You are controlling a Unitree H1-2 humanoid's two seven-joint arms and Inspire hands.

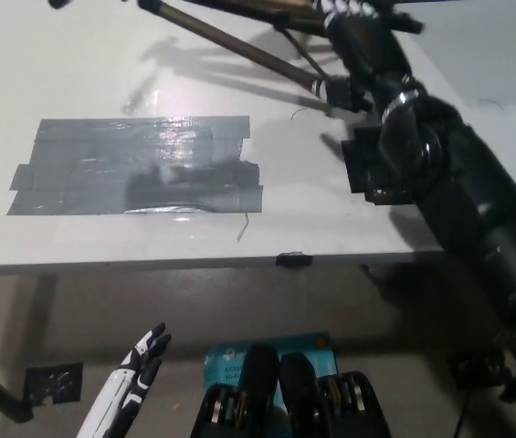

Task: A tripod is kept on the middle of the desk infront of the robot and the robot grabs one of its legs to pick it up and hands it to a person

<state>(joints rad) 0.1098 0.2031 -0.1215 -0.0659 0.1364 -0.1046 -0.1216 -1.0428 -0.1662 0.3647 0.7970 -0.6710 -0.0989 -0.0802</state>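
Note:
The tripod (239, 41) is held above the far part of the white desk (312, 219). Its brown legs slant from the top edge down to the right, and its head is cut off at the top of the picture. My black right hand (360, 41) is opening at the legs near the top right. The legs throw shadows on the desk. My white left hand (137, 379) rests low at the lower left, below the desk's front edge, with its fingers apart and nothing in it.
A large patch of grey tape (134, 164) covers the desk's left middle. A black square (367, 169) lies on the desk partly under my right arm. Below the desk edge, a blue card (230, 354) and a taped patch (52, 381) lie on the floor.

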